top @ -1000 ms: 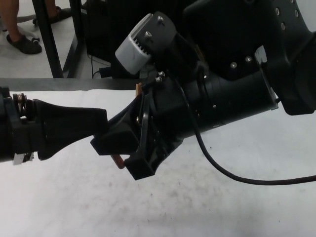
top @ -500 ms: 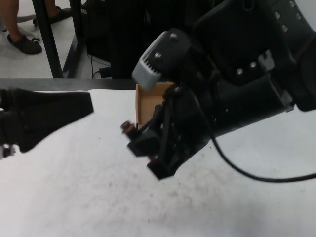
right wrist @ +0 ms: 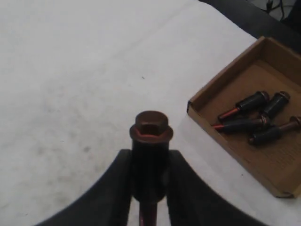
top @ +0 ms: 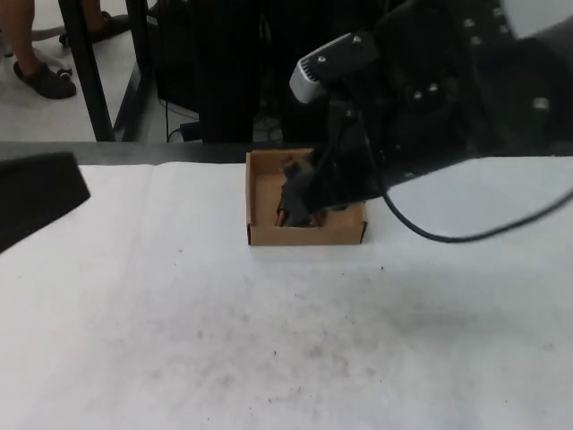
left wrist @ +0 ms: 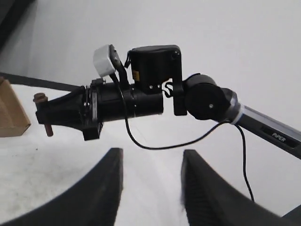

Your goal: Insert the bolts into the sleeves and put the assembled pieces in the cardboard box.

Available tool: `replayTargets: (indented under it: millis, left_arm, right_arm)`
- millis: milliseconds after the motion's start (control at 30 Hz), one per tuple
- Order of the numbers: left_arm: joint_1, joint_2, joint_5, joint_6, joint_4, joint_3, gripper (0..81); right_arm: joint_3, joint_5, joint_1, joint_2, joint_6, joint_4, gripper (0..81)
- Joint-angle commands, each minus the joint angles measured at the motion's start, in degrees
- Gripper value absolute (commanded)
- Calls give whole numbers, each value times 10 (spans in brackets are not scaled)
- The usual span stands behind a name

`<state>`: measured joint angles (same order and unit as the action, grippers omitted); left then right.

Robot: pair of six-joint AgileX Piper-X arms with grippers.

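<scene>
Delivery step, by the look of it: right hand [right wrist: 149, 162] clamped on assembled piece [right wrist: 150, 141], beside cardboard box [top: 304, 235], upper centre of high view. Next move probably: lower, release inside. Left hand [left wrist: 151, 155] wide, empty.

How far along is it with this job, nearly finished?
Done: four assembled pieces already lie in the cardboard box. In hand: the right gripper is shut on a fifth piece, bolt in its sleeve, near the box but not yet in it. Left to do: dropping that piece in. The left gripper is open and empty. I cannot tell whether more parts are waiting.
</scene>
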<state>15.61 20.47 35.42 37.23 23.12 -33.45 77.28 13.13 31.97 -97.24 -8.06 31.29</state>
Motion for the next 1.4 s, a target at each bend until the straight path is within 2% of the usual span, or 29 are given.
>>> replayTargets:
  millis: [0,233,533,667,833,867,933,1033,1067,1100,1200,1367]
  left_arm:
    - [3,-9,-15,-3,25,-1,384]
    - [3,-9,-15,-3,52,-1,384]
    - [3,-9,-15,-3,52,-1,384]
    - [3,-9,-24,-3,52,-1,384]
    - [3,-9,-49,-3,52,-1,384]
    - [3,-9,-52,-3,52,-1,384]
    - [3,-9,-56,-3,52,-1,384]
    - [3,-9,-56,-3,52,-1,384]
    - [3,-9,-56,-3,52,-1,384]
    - [3,-9,-56,-3,52,-1,384]
    - [3,-9,-56,-3,52,-1,384]
    - [3,-9,-56,-3,52,-1,384]
  right_arm:
    - [37,-2,-10,-29,4,-12,2]
    - [235,-2,-46,-201,59,11,2]
    - [496,0,-77,-408,137,126,2]
    - [547,0,-79,-454,146,186,2]
    - [548,0,-69,-470,142,199,4]
    - [548,0,-67,-470,133,198,25]
    - [548,0,-62,-470,113,197,119]
    - [559,-4,-62,-470,118,208,386]
    - [562,-5,-62,-470,124,213,437]
    - [568,-5,-62,-470,128,223,455]
    - [591,-5,-62,-470,129,260,422]
    - [656,-5,-62,-467,118,338,420]
